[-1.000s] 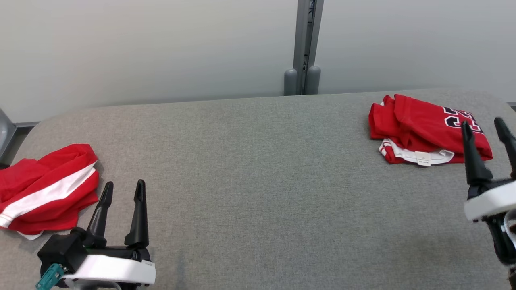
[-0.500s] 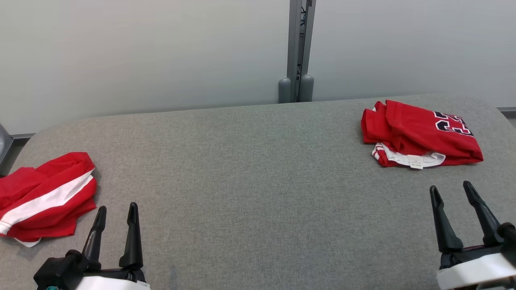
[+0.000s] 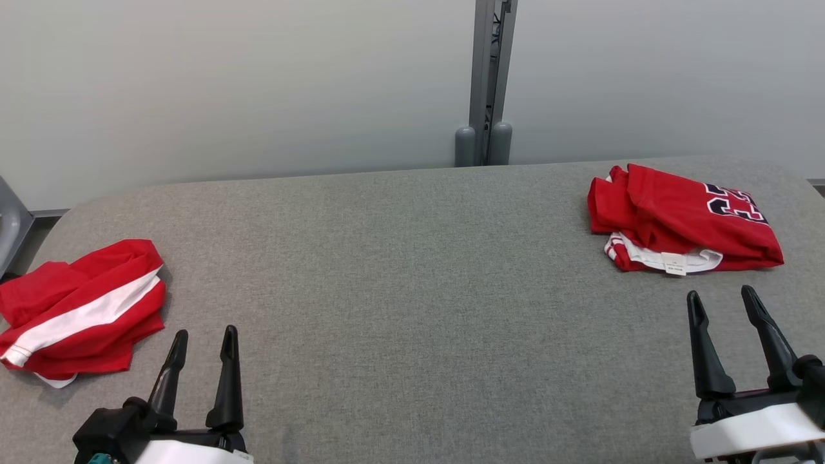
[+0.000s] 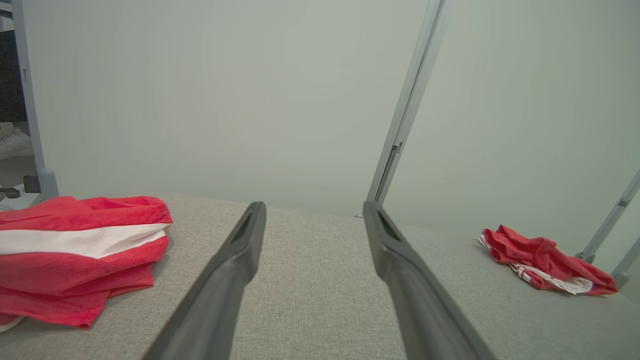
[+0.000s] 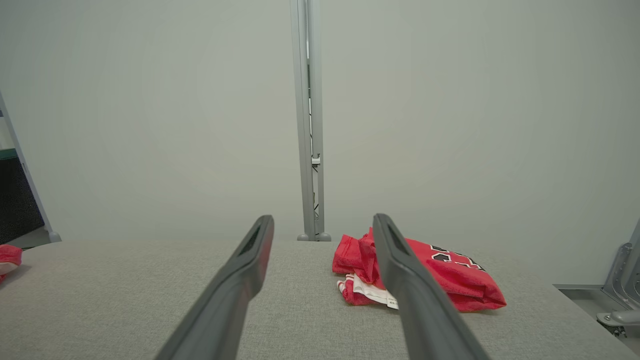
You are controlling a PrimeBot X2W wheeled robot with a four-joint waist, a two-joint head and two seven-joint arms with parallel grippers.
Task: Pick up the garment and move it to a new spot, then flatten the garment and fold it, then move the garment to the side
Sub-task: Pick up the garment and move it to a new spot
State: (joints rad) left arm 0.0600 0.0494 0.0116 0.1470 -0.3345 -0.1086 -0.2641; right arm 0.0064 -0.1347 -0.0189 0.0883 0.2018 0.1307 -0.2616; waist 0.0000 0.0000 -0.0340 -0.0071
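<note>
A crumpled red garment with a white stripe [image 3: 77,309] lies at the table's left end, also in the left wrist view [image 4: 75,250]. A folded red jersey with dark numbers [image 3: 683,219] lies at the far right; the right wrist view has it just beyond the fingers [image 5: 450,280]. My left gripper [image 3: 205,333] is open at the lower left, right of the striped garment, holding nothing. My right gripper [image 3: 720,294] is open at the lower right, just in front of the jersey and apart from it.
The grey fabric table [image 3: 412,290] runs wide between the two garments, with rounded far corners. Behind it stands a pale wall with a grey metal post [image 3: 490,77] on two round feet. A grey frame piece [image 5: 620,295] sits past the table's right end.
My right gripper drew back from beside the folded jersey to the table's near right. The left gripper sank slightly toward me. The head view shifted a little; both garments lie unmoved.
</note>
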